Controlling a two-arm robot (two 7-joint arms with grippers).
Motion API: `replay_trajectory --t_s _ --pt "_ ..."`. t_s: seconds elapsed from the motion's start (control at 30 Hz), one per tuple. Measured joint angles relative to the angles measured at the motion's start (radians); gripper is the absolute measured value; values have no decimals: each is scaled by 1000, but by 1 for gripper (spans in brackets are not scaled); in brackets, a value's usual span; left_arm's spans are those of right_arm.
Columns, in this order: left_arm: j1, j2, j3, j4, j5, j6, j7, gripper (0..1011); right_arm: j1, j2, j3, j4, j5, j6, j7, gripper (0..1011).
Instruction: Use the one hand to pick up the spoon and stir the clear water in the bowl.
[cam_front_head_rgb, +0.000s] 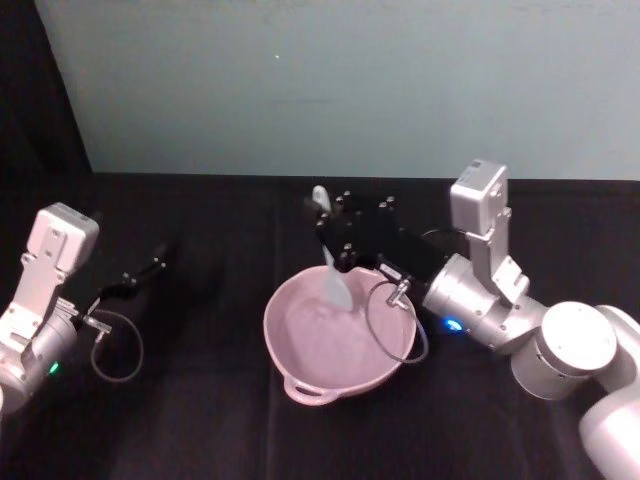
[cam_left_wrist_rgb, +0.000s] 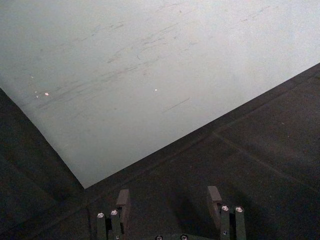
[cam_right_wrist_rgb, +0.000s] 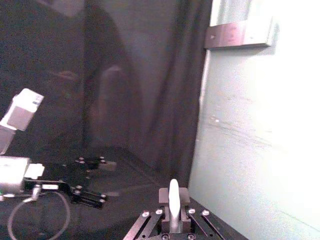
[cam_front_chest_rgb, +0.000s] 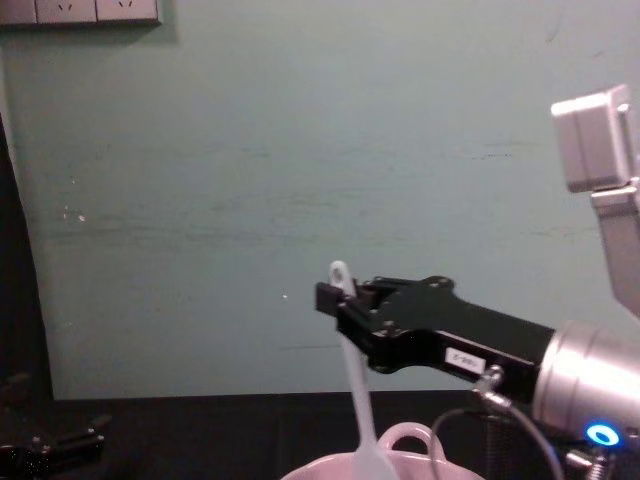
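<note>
So the right tool, black with a little white label, is clamped on the white spoon just below its loop end. The spoon hangs nearly upright, tilted a bit, with its paddle blade down inside the pale pink bowl. The bowl sits on the black table, loop handle on the near rim. Can't tell if the blade touches bottom.

Holding the spoon upright, looped end poking just above the right gripper, blade hanging below it and dipping into the bowl, set on the table directly beneath. Resting well off to that gripper's left, apart from the bowl: the left gripper.
</note>
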Motion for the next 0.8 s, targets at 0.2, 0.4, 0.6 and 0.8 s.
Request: replay_trajectory --t_s 0.2,0.4,0.6,0.8 --pt "0 0 0 0 0 0 0 1005 -36 30 36 -44 -3 13 -13 119" --pt "0 0 0 0 0 0 0 1005 -80 60 58 -100 3 31 -15 119" --pt "0 0 0 0 0 0 0 1005 -119 71 63 -141 29 30 10 119" --pt "0 0 0 0 0 0 0 1005 -134 59 45 -149 55 23 40 119"
